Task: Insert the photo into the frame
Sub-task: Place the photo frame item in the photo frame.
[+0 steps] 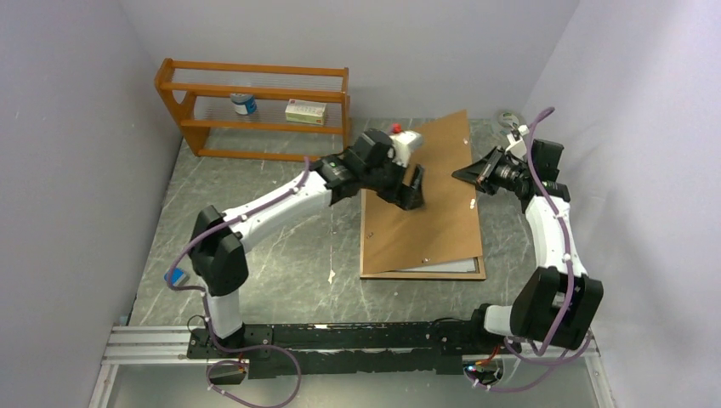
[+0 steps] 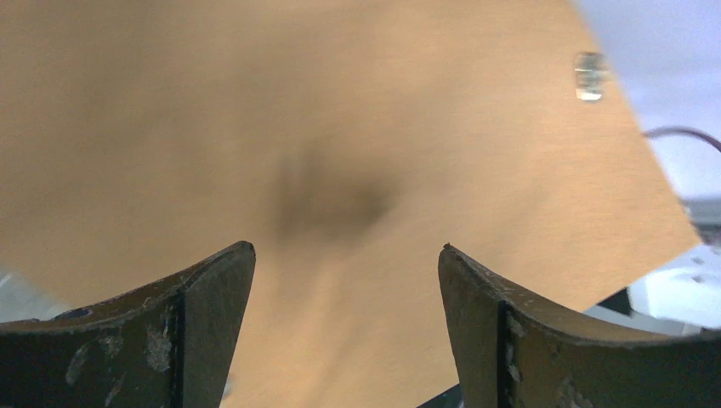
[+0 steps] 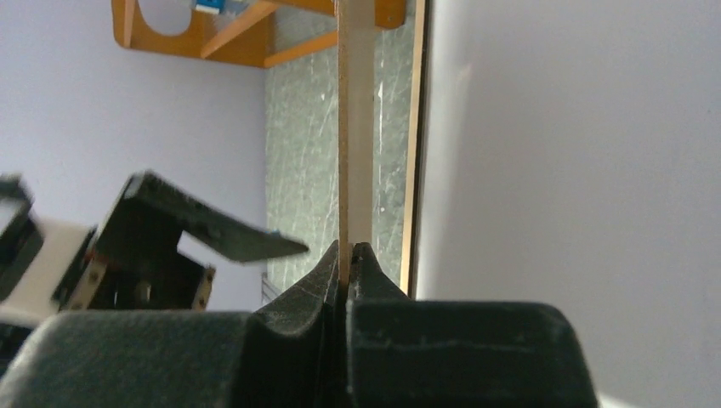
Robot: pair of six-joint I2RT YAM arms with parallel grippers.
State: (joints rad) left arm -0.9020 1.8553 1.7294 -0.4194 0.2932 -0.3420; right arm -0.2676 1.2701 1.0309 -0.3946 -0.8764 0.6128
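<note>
The frame [image 1: 425, 275] lies flat on the table with its wood-coloured reverse up; its rim also shows in the right wrist view [image 3: 416, 127]. A white strip [image 1: 438, 265] inside the near rim looks like the photo's plain reverse; its printed side is hidden. The brown backing board [image 1: 429, 212] slants over the frame, its far right side raised. My right gripper [image 1: 470, 174] is shut on the board's right edge [image 3: 355, 127], the jaws [image 3: 352, 248] pinching it. My left gripper [image 1: 414, 189] hangs open just above the board's face [image 2: 340, 102], jaws [image 2: 347, 255] wide and empty.
An orange-brown shelf rack [image 1: 255, 106] stands at the back left with a jar [image 1: 244, 104] and a small box [image 1: 306, 111] on it. A small round object [image 1: 508, 119] lies at the back right. Walls close in on the left, right and back.
</note>
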